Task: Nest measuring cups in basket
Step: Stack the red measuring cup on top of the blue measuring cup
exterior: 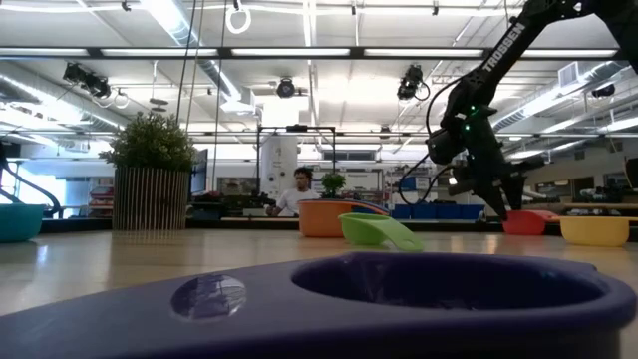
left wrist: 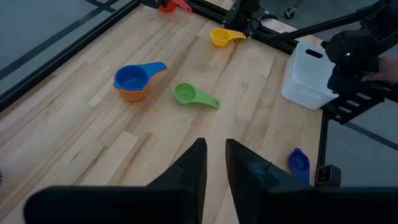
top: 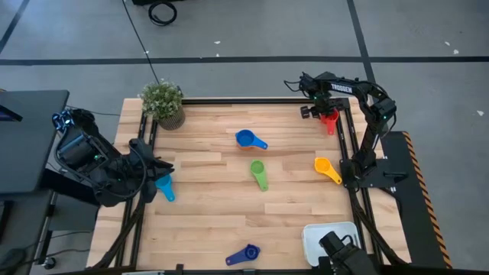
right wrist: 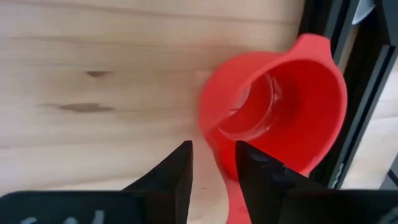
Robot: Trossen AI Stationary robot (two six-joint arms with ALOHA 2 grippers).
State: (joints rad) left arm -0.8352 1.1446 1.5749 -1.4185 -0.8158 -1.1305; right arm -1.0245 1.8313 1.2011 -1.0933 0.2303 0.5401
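While the right claw (right wrist: 211, 165) closes on the red cup's (right wrist: 280, 106) handle, the basket (top: 325, 238) holds no cups.

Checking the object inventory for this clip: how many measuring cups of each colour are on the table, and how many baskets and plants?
Red cup: 1
Yellow cup: 1
Green cup: 1
Blue-over-orange cup pair: 2
Light blue cup: 1
Dark blue cup: 1
Basket: 1
Plant: 1
Total: 9

Bright, even ceiling strip lights fill the room; shadows are soft. Glare glints inside the red cup (right wrist: 280, 106) just beyond the right gripper (right wrist: 213, 163). The near dark blue cup (exterior: 399, 299) is blurred.
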